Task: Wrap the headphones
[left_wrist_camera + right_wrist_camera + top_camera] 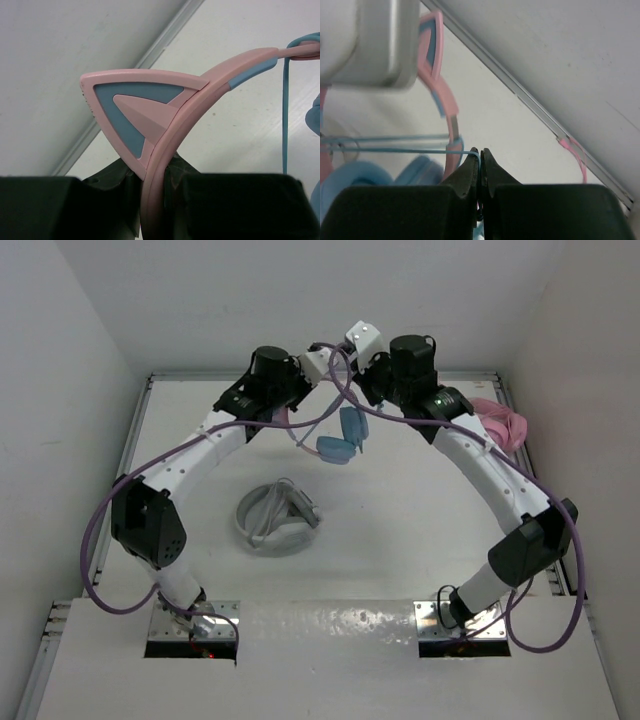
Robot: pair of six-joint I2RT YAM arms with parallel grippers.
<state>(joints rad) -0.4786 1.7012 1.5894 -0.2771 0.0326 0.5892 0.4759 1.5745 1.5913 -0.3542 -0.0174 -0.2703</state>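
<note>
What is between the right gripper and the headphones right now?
Just the thin blue cable: pinched in the right gripper, it runs straight left to the headphones. The right wrist view shows it.

Smooth matt plastic headphones (172, 135), matt table (400, 530)

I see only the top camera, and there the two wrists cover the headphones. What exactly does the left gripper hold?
Observer: The left gripper is shut on the headphones, on the pink headband right beside a cat ear.
Operator: And the right gripper, does it hold anything?
Observer: Yes. The right gripper is shut on the thin light blue cable, pinched at the very tips of its fingers.
Operator: Does the cable hang loose from that pinch?
Observer: No. In the right wrist view it runs in a straight line from the pinch towards the headband side.
</note>
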